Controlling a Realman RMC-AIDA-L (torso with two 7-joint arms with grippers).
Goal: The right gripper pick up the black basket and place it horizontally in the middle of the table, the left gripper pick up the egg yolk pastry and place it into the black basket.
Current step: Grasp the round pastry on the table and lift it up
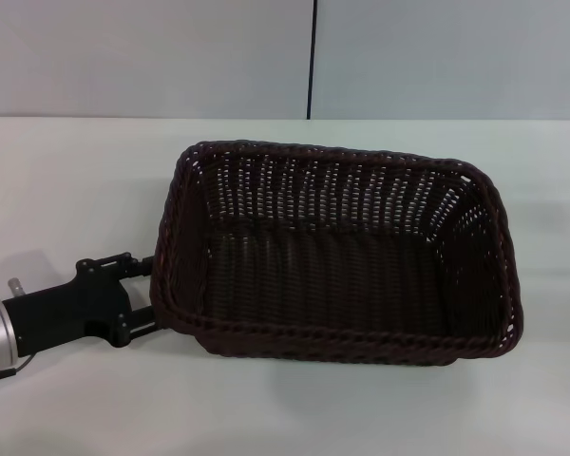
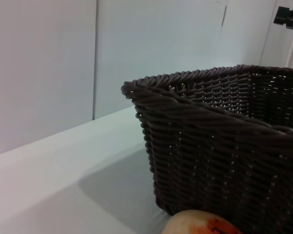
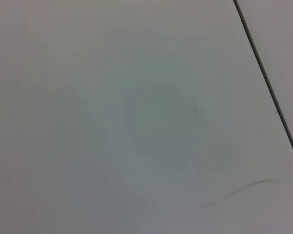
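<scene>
One basket and one pastry are occupying the white table (image 1: 76, 399). The black basket (image 1: 337, 256) is lying horizontally across the middle of the table, its long sides running parallel to the near and far edges, and its inside is showing nothing but dark weave, so the placing step appears finished and the pastry step is the one in hand.

The left gripper (image 1: 144, 294) is reaching in low from the near left corner, its prongs sitting just beside or touching the basket's left wall, below the braided rim. In the head view the egg yolk pastry is not showing at all. In the left wrist view the egg yolk pastry (image 2: 201, 224) is appearing at the picture's edge as a pale round with an orange-red patch, very close to the camera and in front of the basket's outer wall. The prongs are standing apart rather than shut together, but the fingers themselves are not showing around the pastry, so whether they are clenched on it or released cannot be told.

The right gripper is out of sight in the head view; its wrist camera is facing only bare wall panels.

Judging from this, the next move is calling for a lift above the rim once the pastry is held, then travel over the wall toward the basket's middle before letting go.
</scene>
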